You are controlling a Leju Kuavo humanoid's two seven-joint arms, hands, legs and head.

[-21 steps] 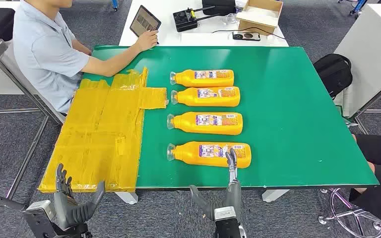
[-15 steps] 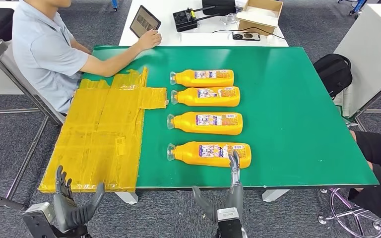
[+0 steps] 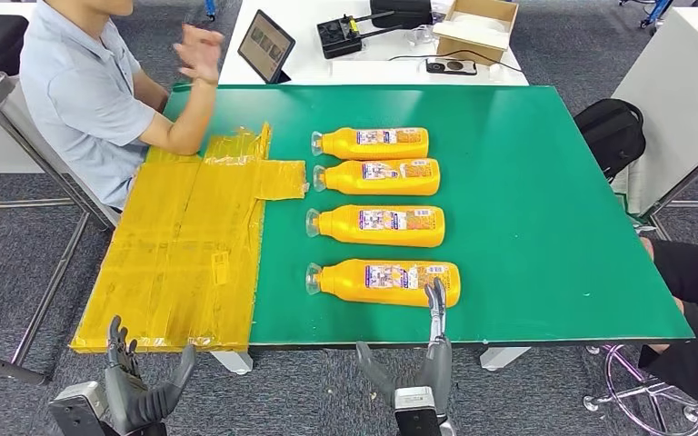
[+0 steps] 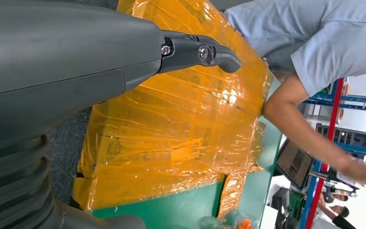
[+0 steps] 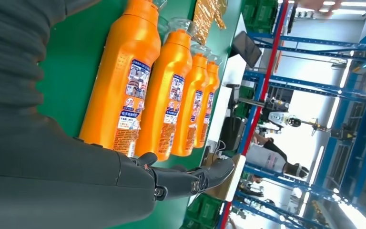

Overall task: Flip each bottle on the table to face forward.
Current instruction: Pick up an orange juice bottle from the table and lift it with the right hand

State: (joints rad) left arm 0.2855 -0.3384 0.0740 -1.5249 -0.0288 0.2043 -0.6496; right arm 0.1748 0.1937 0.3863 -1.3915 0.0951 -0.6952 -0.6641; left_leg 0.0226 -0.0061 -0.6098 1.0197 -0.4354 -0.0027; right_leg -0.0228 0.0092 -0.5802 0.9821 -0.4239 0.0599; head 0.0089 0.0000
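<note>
I see bright, even overhead light; glare on the crinkled yellow plastic sheet (image 4: pixel 171 124), bg blown out in right wrist view.

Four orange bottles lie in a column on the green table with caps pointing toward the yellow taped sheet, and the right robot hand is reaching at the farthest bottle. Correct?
Not quite. The head view shows the right robot hand at the nearest bottle, by its base end, not the farthest bottle. The rest holds: four bottles in a column on the green table, caps toward the yellow taped sheet.
</note>
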